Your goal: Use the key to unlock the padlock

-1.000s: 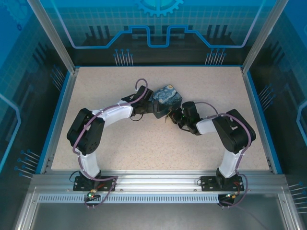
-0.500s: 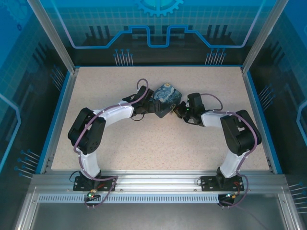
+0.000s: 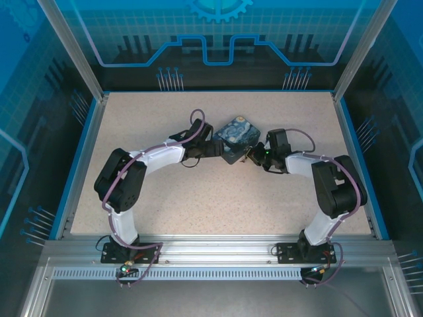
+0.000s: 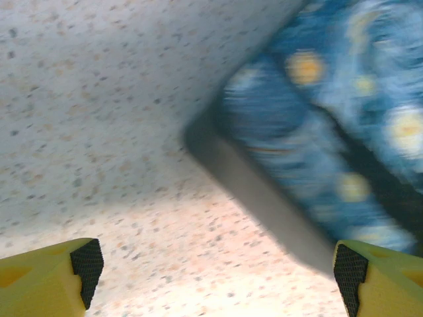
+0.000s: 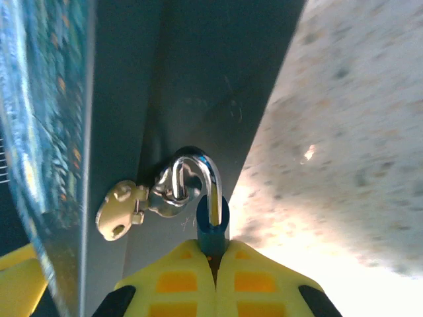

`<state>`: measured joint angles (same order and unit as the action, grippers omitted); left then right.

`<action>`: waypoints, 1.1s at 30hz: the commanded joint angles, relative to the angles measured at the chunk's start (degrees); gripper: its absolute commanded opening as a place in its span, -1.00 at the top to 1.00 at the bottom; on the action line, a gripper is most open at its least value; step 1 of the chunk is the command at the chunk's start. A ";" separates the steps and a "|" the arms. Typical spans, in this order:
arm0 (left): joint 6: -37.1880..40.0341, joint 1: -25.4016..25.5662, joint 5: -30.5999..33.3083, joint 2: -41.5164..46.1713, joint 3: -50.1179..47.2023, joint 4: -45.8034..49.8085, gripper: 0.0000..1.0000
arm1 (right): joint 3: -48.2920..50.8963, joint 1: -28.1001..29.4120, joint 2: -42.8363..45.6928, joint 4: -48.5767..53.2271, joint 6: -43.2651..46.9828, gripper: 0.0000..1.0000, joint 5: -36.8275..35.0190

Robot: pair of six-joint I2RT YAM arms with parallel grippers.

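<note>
Speckled bench (image 3: 165, 198) under us: the padlock (image 5: 213, 230) sits clamped in my right tool (image 5: 215, 276), its shackle (image 5: 211, 173) hooked through the box's (image 3: 238, 131) hasp (image 5: 170, 193). Over the last second, box and lock slid rightward with my arm. My left tool (image 4: 211, 264) gapes beside the box corner. Nothing is unlocked yet, I judge.

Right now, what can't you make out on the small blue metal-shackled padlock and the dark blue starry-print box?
Right wrist view: the shut right gripper covers most of the small blue padlock, hiding its keyhole.
Left wrist view: the dark blue starry-print box is blurred and cut off at the right edge.
Top view: padlock and thin grey key too small to pick out.
</note>
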<state>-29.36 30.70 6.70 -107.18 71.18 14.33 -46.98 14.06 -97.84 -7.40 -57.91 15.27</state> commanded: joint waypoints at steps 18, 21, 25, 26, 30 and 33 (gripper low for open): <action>1.28 -0.58 -0.75 4.60 3.18 9.55 -0.93 | 4.75 -3.21 -0.99 -5.89 8.49 1.00 4.27; 1.84 -0.39 -1.83 3.91 6.27 10.66 -0.95 | 4.77 -3.59 -0.60 -5.15 8.86 1.00 4.18; 2.97 0.20 -1.69 1.62 10.45 11.97 -0.95 | 4.77 -3.78 -0.07 -3.51 9.58 1.00 3.97; 3.11 0.32 -1.69 0.70 11.55 12.27 -0.95 | 4.78 -3.78 0.00 -3.35 9.71 1.00 3.97; 3.96 0.79 -1.22 -2.89 14.87 13.26 -0.96 | 4.62 -4.04 0.35 -2.23 10.01 1.00 4.01; 4.73 1.51 -0.59 -5.66 16.80 13.77 -0.97 | 4.62 -4.31 0.39 -2.09 9.83 1.00 3.95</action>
<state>-26.65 31.48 6.17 -109.82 86.13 24.71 -43.05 11.05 -98.87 -11.38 -48.99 18.72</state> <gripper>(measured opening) 0.982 0.052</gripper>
